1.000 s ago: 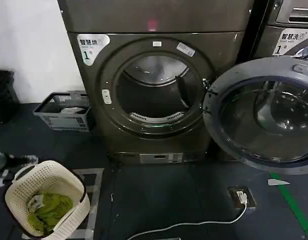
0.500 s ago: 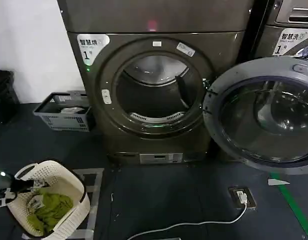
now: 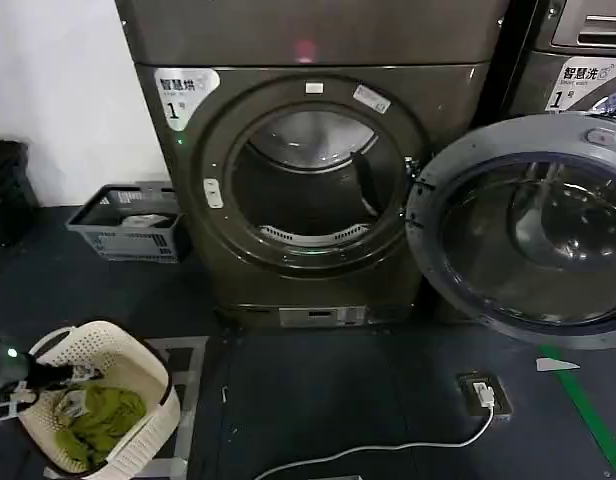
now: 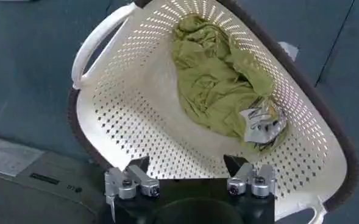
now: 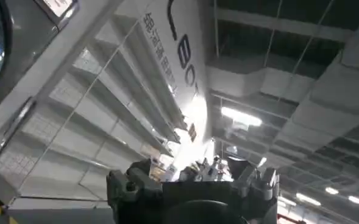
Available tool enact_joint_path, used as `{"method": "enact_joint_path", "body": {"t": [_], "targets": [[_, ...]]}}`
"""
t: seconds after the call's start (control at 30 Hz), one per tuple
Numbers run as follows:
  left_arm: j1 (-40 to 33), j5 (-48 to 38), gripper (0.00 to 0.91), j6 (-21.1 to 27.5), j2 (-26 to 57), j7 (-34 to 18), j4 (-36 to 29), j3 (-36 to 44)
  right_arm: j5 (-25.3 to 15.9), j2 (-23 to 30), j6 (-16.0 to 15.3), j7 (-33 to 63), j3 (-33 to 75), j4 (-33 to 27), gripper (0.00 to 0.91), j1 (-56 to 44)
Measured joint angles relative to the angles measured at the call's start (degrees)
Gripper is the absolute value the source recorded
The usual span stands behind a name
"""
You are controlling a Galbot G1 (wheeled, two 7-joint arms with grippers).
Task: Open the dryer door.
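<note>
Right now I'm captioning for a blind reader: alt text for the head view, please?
A dark grey front-loading dryer stands with its large round chrome-rimmed door swung wide open to the right. Lower left, the left gripper hovers at a cream perforated laundry basket holding green cloth.

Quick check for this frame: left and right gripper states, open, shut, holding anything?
Left gripper: open, holding nothing, above the white laundry basket.
Right gripper: cannot be told.
</note>
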Motion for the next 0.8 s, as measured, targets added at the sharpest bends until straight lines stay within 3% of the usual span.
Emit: {"method": "enact_joint_path", "body": {"t": [0.8], "targets": [[-0.2,0.0,0.907,0.0,0.0,0.0,0.3,-0.1,-0.6,0.3,0.0,0.0,0.0,0.0,0.907,0.3]]}}
